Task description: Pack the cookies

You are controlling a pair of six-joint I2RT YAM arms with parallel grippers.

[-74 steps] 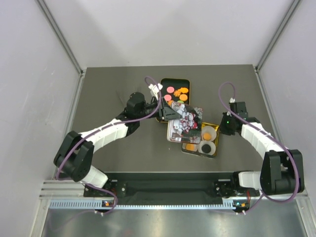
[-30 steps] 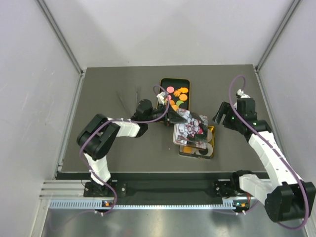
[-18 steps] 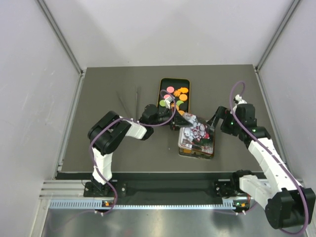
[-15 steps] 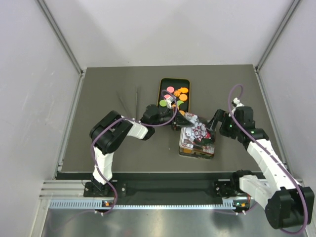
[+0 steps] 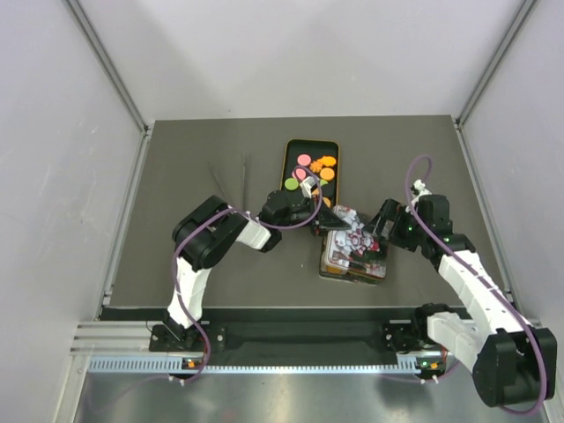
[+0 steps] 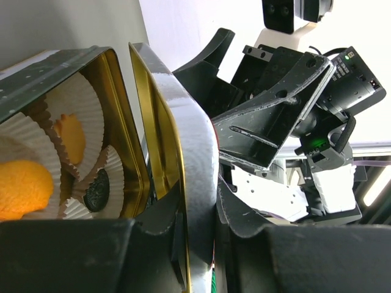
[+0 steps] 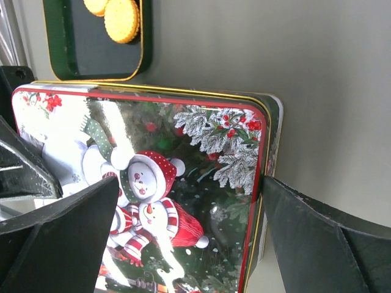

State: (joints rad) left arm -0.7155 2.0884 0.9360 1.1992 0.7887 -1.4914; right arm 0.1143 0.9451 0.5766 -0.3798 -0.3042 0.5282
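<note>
While my left gripper (image 6: 198, 196) is pinching the rim of the snowman lid (image 7: 153, 152) half over the tin (image 5: 352, 278) at frame centre, my right gripper (image 7: 190, 186) is straddling that lid, spread wide, holding nothing. Cookies (image 5: 315, 166) are lying in the black tray (image 5: 286, 163) just above it, with more in the tin's paper cups (image 6: 91, 110).

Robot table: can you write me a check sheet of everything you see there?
Surface: dark grey table, flat.
Job's things: cookies on black tray; more in paper cups inside tin; snowman lid tilted over it.
Clutter: two thin sticks left of the tray.
Pincers: left pincer shut on the lid's edge; right pincer open, straddling the lid.
Cables: purple cables, looping loose above the table.
Surroundings: pale walls, metal rail in front.
</note>
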